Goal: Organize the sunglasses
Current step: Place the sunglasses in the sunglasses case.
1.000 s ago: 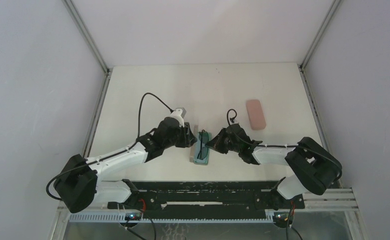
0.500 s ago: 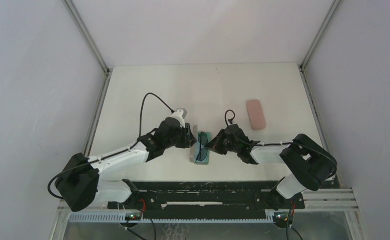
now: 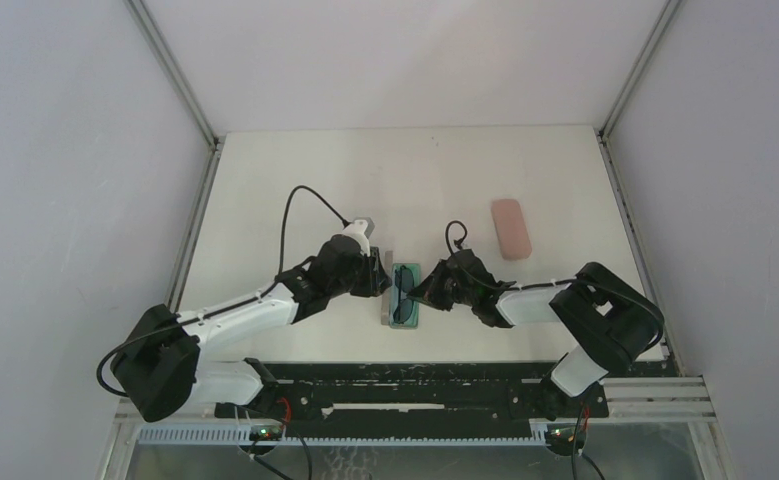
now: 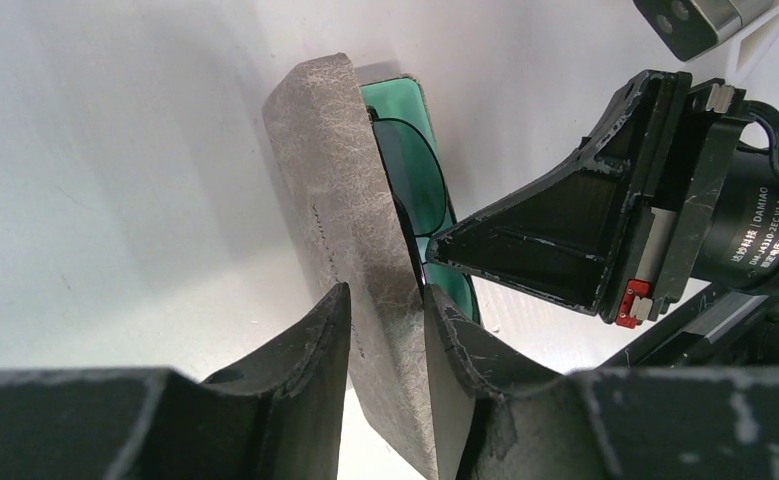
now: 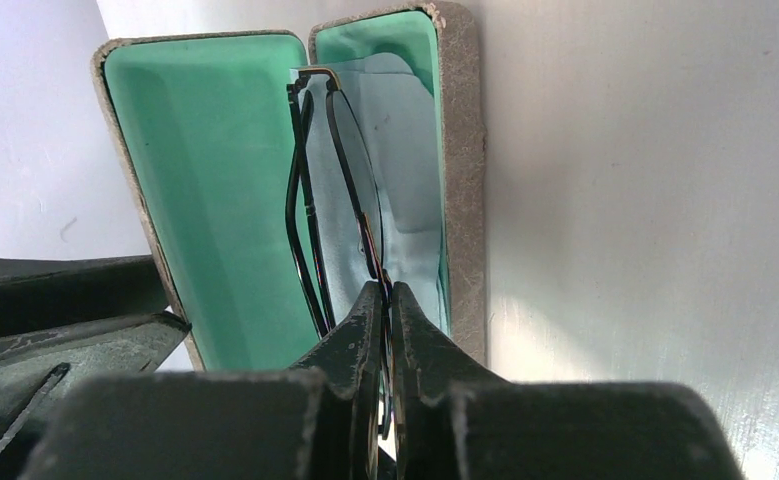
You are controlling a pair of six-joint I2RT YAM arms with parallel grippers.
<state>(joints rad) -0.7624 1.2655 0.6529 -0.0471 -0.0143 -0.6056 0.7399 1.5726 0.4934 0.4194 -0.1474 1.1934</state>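
Arms from both near corners lie low and stretched over the white worktop, meeting near its middle. The left arm runs up and to the right from its base, with its cable arching above the wrist. The right arm runs almost straight left from a folded elbow. Since a second ago the right arm's elbow block has come in leftward and its wrist has edged a little further left. The left arm and the things between the two wrists sit much where they were.

Between the wrists lies an open glasses case, grey-brown outside and lined in green. Its left half stands on edge and its right half lies flat on the worktop. The left end effector straddles the upright half, with one finger on the grey outer shell and the other against the lined side. The wall fills the gap between them, so it is clamped on the glasses case.

A light blue cloth lies in the half that lies flat. The sunglasses, a folded pair with a thin black wire frame and dark lenses, stand on edge over that half close to the hinge line, just in front of the cloth. Whether they touch the lining I cannot tell. The right end effector has its fingers pressed together on the middle of the wire frame.

A closed pink case lies well apart, to the far right of the right wrist.
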